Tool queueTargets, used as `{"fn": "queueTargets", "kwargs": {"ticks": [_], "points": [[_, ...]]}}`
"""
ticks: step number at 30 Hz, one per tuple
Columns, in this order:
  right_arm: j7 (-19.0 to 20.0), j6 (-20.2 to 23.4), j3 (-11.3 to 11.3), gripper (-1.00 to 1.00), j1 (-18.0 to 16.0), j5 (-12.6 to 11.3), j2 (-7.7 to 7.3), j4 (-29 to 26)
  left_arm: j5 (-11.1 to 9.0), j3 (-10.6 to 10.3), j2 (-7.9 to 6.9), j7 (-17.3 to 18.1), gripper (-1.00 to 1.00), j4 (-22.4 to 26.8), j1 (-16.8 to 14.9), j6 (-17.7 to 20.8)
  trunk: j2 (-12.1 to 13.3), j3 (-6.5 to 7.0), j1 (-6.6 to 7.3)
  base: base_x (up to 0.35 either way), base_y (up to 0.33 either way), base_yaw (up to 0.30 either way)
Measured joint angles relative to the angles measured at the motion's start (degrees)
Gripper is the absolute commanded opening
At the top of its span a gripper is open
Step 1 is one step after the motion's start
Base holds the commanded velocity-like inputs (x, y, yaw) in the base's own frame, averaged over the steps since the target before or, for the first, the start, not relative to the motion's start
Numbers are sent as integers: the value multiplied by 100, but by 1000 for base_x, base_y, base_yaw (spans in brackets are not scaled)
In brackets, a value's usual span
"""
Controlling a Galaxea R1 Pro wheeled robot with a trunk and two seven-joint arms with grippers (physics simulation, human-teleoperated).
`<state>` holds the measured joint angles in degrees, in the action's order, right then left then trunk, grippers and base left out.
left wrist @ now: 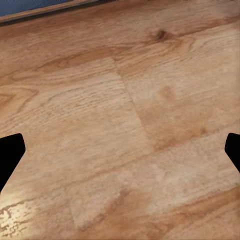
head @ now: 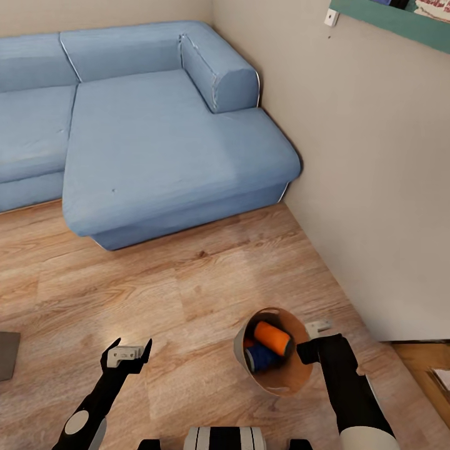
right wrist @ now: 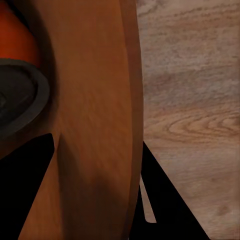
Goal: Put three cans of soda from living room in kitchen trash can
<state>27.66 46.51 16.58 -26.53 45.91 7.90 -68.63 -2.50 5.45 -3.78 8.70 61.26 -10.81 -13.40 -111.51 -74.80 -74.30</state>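
The right gripper [head: 310,340] pinches the trash can's [head: 300,375] rim at three o'clock; orange can [head: 272,338] and blue can [head: 261,358] lie inside, labels unreadable. The left gripper [head: 129,354] is spread wide, empty, over wood-plank floor [head: 187,294]. A blue sofa [head: 156,144] sits at twelve.

Small round tapered bin [head: 275,381], pale grey outside, copper-brown inside, tilted over wood-plank floor; orange drink can [head: 272,338], dark blue can [head: 260,358] inside.

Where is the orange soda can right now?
In the head view, the orange can lies inside the trash can, above the blue can, held at the rim by the right gripper.
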Motion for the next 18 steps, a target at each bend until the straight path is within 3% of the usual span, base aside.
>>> {"fn": "queueTargets", "kwargs": {"ticks": [8, 18], "points": [[-12, 43, -1, -100, -8, 15, -57, 180, 2, 0, 0, 0, 100, 0, 0, -7, 0, 0, 0, 0, 0, 0], [-10, 47, -51, -100, -9, 6, -84, 253, 13, 0, 0, 0, 100, 0, 0, -10, -400, -179, -219, 0, 0, 0]]}}
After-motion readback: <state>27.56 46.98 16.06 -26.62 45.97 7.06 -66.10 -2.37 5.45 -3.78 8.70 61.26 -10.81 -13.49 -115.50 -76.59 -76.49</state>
